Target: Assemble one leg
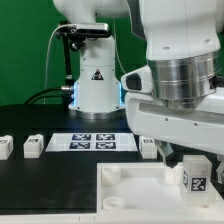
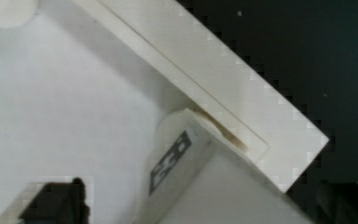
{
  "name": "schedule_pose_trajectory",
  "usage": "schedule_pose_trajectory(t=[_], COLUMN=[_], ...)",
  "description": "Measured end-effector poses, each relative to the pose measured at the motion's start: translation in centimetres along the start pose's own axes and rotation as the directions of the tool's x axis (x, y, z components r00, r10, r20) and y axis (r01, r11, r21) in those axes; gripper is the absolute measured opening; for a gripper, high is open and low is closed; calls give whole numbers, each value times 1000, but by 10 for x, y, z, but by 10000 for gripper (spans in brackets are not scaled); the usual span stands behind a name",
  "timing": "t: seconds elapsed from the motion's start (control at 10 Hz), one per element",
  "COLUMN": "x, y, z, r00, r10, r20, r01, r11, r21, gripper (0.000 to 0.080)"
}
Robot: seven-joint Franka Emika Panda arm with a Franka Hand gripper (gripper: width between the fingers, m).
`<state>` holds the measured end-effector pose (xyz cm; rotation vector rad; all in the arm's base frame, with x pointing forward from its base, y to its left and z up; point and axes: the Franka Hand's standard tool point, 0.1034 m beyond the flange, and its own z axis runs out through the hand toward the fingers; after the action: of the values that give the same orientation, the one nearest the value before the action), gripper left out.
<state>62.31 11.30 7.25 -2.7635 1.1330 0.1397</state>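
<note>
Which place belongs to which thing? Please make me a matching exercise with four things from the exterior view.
Things:
1. marker board
2. two loose legs
3. large white square part
4. tagged leg

Places:
A. nearest the camera
B. directly below the gripper
C. table at the exterior view's left
D. middle of the table, in front of the robot base

Pairs: 1-D, 2-C, 3-A, 4-B
</note>
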Motion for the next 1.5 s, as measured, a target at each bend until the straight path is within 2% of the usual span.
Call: schedule_pose_trajectory(t=[0.2, 0.3, 0.4, 0.5, 0.6, 0.7, 0.8, 0.9, 1.0, 1.1, 1.2, 1.5], x=[1, 1, 4, 7, 8, 8, 8, 8, 7, 6, 6, 4], y=[0, 1, 3, 2, 2, 2, 2, 2, 2, 1, 1, -1], z=[0, 0, -3, -6, -6, -5, -5, -5, -5, -5, -5, -4], r00=[986, 946, 849, 758, 707, 700, 732, 731, 782, 855, 895, 986], r10=[-167, -324, -528, -652, -707, -714, -681, -683, -623, -518, -445, -164], r20=[-1, -3, -6, -5, 1, 2, -1, -1, -7, -16, -22, -38], r01=[167, 324, 527, 649, 705, 712, 679, 680, 620, 516, 443, 161], r11=[986, 946, 847, 756, 705, 698, 729, 728, 780, 853, 894, 985], r21=[-1, -13, -67, -83, -83, -82, -82, -82, -79, -75, -73, -55], gripper=[648, 649, 649, 649, 649, 649, 649, 556, 556, 375, 291, 291])
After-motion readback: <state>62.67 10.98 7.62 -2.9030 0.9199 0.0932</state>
